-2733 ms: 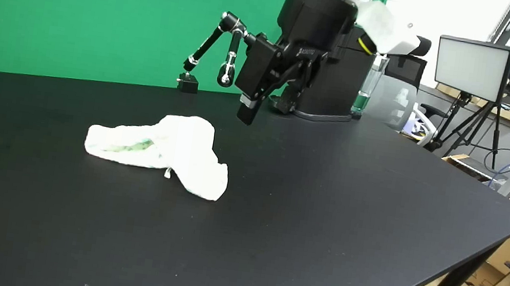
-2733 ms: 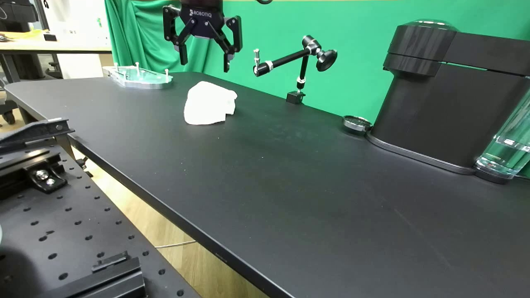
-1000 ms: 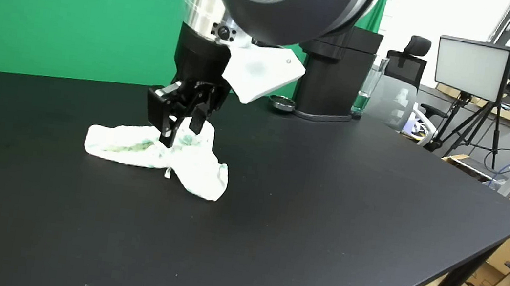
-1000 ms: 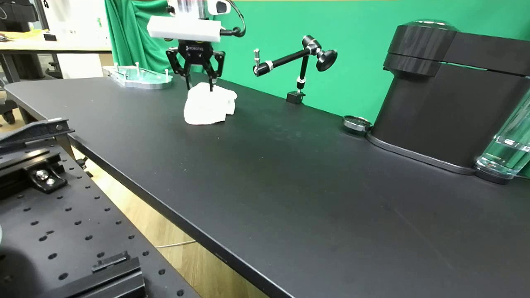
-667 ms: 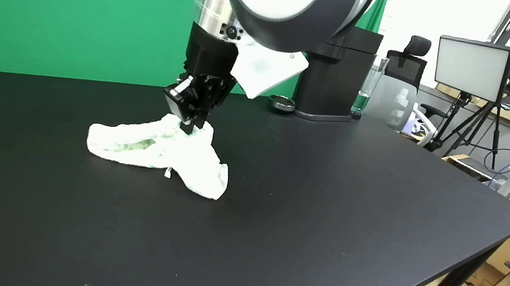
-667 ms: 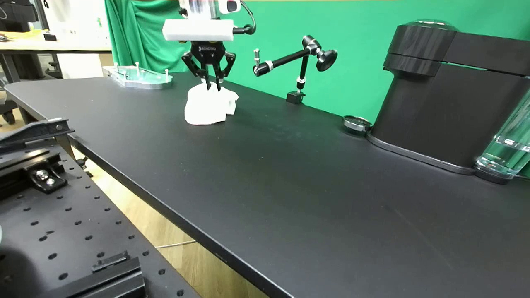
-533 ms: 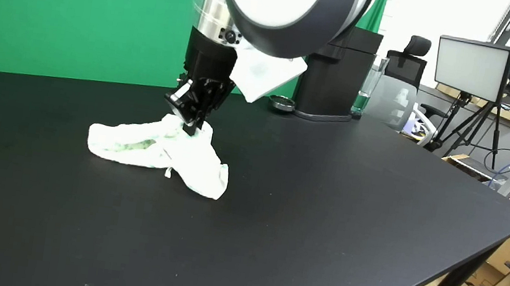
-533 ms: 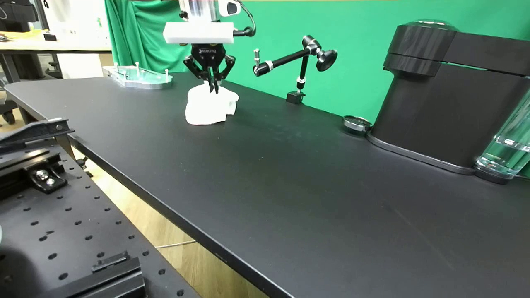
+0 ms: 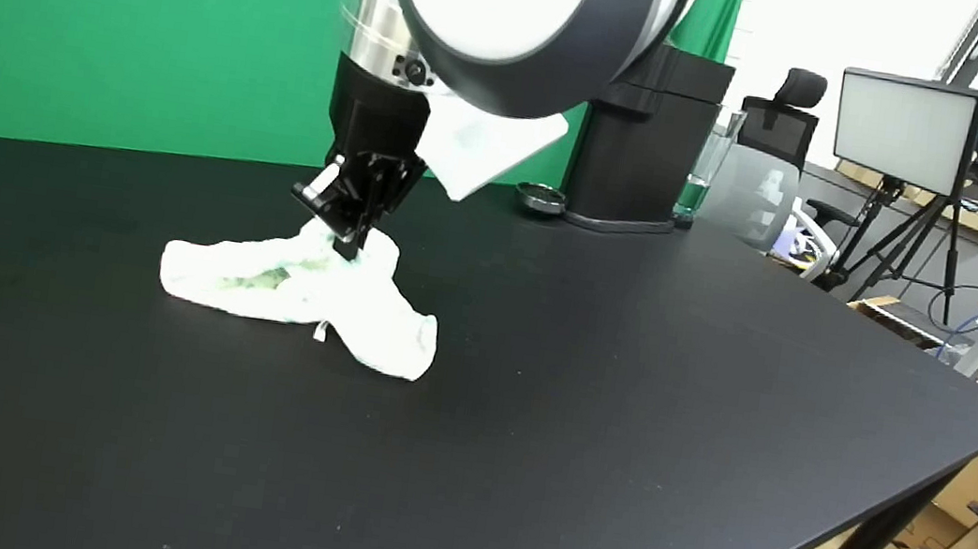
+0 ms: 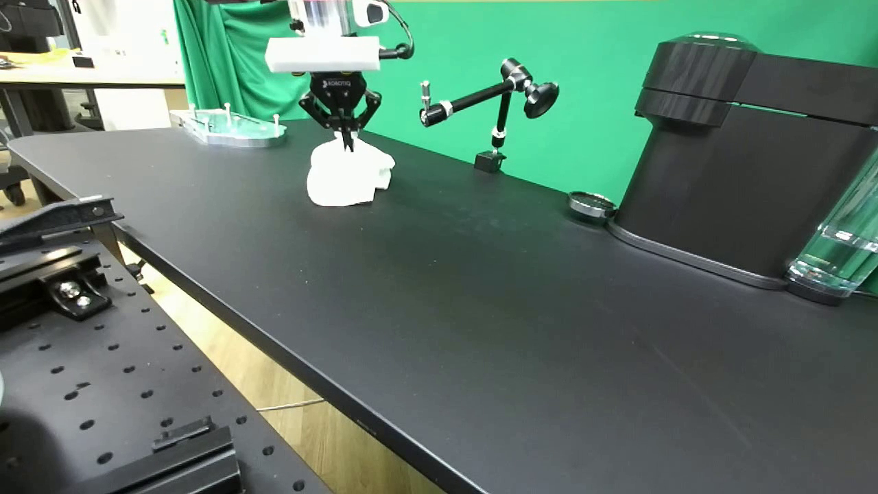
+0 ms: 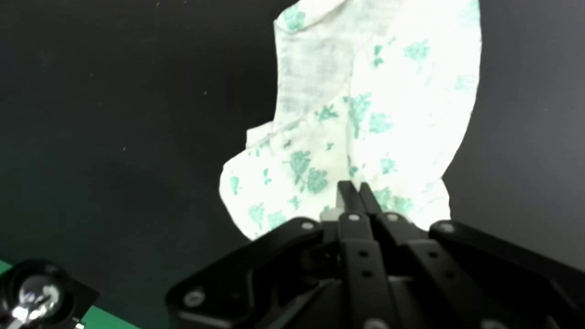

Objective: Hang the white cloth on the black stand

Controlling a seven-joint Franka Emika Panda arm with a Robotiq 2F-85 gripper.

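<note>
Cloth (image 11: 365,109) looks thin, soft and light in the wrist view; the hand (image 11: 355,185), almost closed, seems to pinch a fold near the bend, which should let both ends droop. In an exterior view the cloth lies well in from the visible corner of the bench (image 9: 467,442); in an exterior view it lies toward the edge carrying the black stand (image 10: 503,120).

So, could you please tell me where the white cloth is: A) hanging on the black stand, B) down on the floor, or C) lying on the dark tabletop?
C: in an exterior view the white cloth rests on the dark tabletop, apart from the black stand.
</note>
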